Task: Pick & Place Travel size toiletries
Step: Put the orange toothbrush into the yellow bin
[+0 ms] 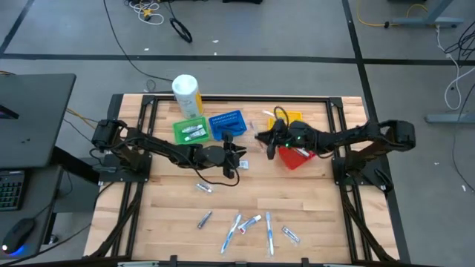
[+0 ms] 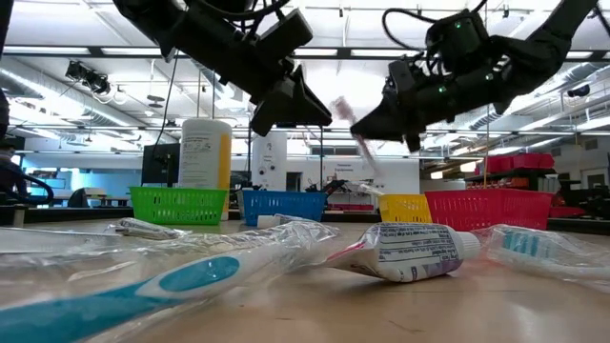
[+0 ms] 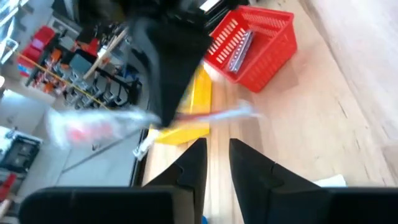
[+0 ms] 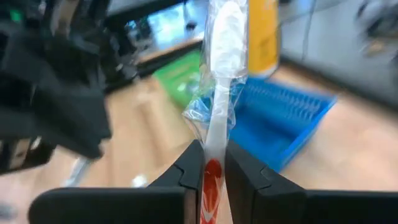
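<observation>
My right gripper (image 4: 214, 163) is shut on a white toothbrush (image 4: 219, 93) in clear wrap. It hangs above the table between the blue basket (image 1: 226, 124) and the red basket (image 1: 297, 157). In the low view the right gripper (image 2: 374, 122) holds the toothbrush (image 2: 356, 135) slanted in the air. My left gripper (image 3: 217, 165) is open by a narrow gap and holds nothing. It hovers at mid-table (image 1: 236, 156), facing the right gripper. Several wrapped toothbrushes and small tubes (image 1: 249, 224) lie flat near the table's near edge. My right gripper pinches the wrapped toothbrush between its two fingers at the red part of the handle (image 4: 211, 171). The brush sticks out forward past the fingertips, with its white end (image 4: 227, 37) farthest out. It is lifted clear of the table and tilted.
A green basket (image 1: 189, 131) holding small tubes and a yellow basket (image 1: 291, 117) stand in the far row, with a large white-and-yellow bottle (image 1: 187, 95) behind them. The red basket holds a silver packet (image 3: 239, 50). One tube (image 1: 204, 188) lies alone at mid-table. Bare wood lies between.
</observation>
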